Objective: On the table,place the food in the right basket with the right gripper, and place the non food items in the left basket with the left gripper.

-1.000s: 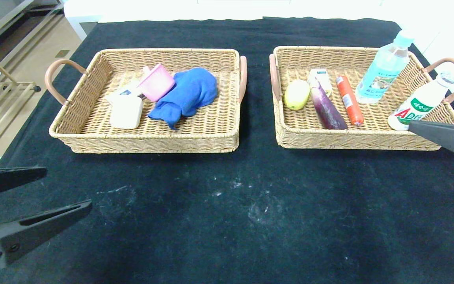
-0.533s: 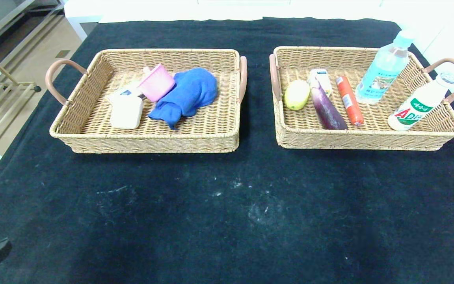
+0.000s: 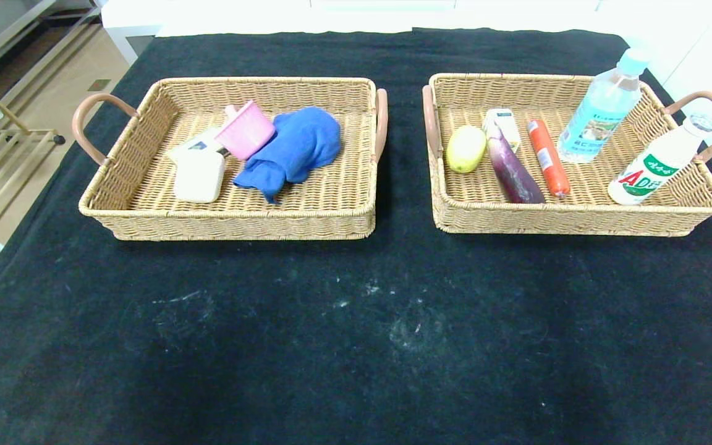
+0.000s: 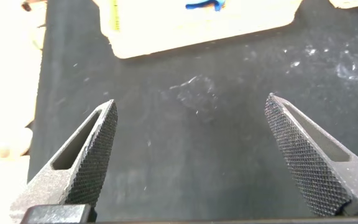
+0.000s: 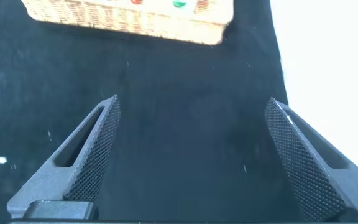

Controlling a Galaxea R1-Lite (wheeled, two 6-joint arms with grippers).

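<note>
Nearest the viewer lies a wide stretch of desk (image 3: 356, 346) under black cloth, marked with faint whitish scuffs. Neither arm appears in the head view. Each wrist view shows its own pincer hanging over bare cloth with nothing between the fingers: the left pincer (image 4: 191, 146) stands wide, and the right pincer (image 5: 194, 149) stands wide as well. The front part of a basket shows at the far edge of each wrist view, cut off.

Farther back, two tan wicker baskets sit side by side, a narrow strip of cloth between them.

The left basket (image 3: 238, 222) holds a white soap-like bar (image 3: 198, 176) toward its left side. Behind it a flat white packet (image 3: 198, 143) with a small blue mark is mostly hidden. A pink cup (image 3: 246, 130) lies tipped on its side, touching a crumpled blue cloth (image 3: 294, 148).

The right basket (image 3: 578, 219) holds, from left to right, a yellow oval fruit (image 3: 465, 148), a purple aubergine (image 3: 512, 167) lying lengthwise, and an orange-red sausage (image 3: 548, 157). A small white carton (image 3: 502, 122) is partly covered by the aubergine's far end. A clear water bottle (image 3: 603, 111) with a blue cap leans at the back. A white drink bottle (image 3: 659, 162) with a green and red label leans against the right handle; its large print reads AD.
</note>
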